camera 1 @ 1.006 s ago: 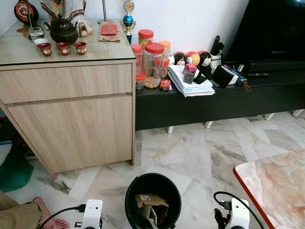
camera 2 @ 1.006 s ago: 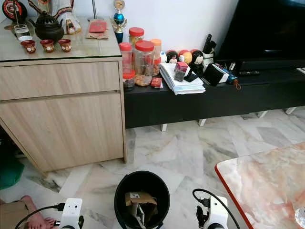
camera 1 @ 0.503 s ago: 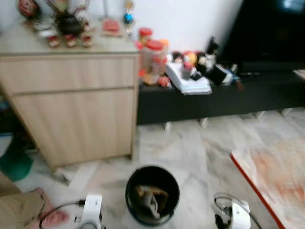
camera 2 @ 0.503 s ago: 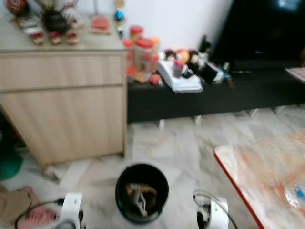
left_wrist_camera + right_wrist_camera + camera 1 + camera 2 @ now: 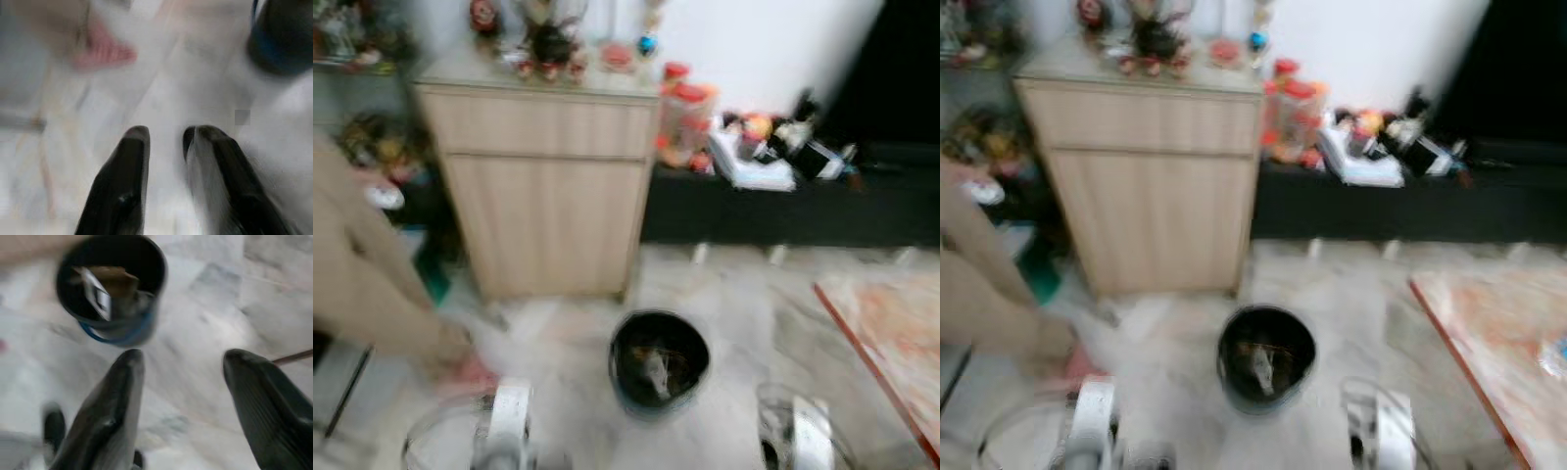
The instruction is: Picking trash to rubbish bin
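Blurred frames. Left gripper (image 5: 164,139): two long, glossy black fingers with rounded tips. Right gripper (image 5: 183,367): same black fingers, faintly ribbed. Both wrists white-cased in the eye views, with dark cables looping beside them.

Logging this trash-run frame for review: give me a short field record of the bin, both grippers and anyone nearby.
bin: round black rubbish bin on the marble floor, cardboard scraps inside
left gripper: over bare floor, fingers slightly apart, holding nothing
right gripper: open, empty, near the bin
person: bare foot on the robot's left
image: blurred
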Available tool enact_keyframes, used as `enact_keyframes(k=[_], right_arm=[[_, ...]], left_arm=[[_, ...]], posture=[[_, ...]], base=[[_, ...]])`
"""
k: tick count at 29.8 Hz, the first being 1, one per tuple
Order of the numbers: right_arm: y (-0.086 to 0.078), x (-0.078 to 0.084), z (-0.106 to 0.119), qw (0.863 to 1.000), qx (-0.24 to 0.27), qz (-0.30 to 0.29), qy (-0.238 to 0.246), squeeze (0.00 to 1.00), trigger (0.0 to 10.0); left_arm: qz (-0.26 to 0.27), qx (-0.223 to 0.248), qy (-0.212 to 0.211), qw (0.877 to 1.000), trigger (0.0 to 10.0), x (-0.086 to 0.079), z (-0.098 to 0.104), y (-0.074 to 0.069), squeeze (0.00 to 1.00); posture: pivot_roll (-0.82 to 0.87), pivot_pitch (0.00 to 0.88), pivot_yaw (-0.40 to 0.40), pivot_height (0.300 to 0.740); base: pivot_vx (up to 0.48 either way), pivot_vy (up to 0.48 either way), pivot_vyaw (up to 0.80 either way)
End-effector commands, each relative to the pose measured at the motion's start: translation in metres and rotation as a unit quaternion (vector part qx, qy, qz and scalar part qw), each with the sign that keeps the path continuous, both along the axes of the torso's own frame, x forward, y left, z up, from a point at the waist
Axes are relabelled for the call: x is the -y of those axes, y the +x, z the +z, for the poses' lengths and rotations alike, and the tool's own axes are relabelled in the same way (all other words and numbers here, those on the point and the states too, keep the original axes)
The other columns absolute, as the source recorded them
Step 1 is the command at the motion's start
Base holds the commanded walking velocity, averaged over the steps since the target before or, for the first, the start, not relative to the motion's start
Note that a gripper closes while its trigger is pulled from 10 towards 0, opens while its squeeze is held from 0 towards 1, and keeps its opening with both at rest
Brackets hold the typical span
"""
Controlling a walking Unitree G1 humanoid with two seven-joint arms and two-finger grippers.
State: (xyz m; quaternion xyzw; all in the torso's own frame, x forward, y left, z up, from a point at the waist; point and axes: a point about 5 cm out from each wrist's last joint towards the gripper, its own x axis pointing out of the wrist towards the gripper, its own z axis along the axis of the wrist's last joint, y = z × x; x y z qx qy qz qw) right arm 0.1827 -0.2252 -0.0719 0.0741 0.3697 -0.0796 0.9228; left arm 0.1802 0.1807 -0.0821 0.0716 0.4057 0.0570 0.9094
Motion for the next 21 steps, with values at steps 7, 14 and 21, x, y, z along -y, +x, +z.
enact_keyframes(k=[7, 14, 21], right_arm=[[0.008, 0.007, 0.007, 1.0, 0.024, -0.006, -0.005, 0.0, 10.0], [0.046, 0.02, 0.039, 0.992, 0.126, 0.002, -0.025, 0.0, 10.0], [0.089, 0.008, 0.077, 0.971, 0.232, 0.046, -0.022, 0.0, 10.0]], left_arm=[[-0.01, 0.028, 0.021, 0.999, 10.0, -0.002, 0.009, 0.017, 0.0], [-0.021, 0.127, 0.059, 0.99, 10.0, -0.005, 0.035, 0.049, 0.0], [-0.007, 0.238, 0.084, 0.968, 10.0, -0.007, 0.07, 0.084, 0.0]], posture=[[0.1, 0.0, -0.127, 0.74], [0.1, 0.0, -0.128, 0.74], [0.09, 0.0, -0.129, 0.74]], base=[[-0.161, 0.0, 0.0], [0.0, 0.0, 0.0], [0.0, 0.0, 0.0]])
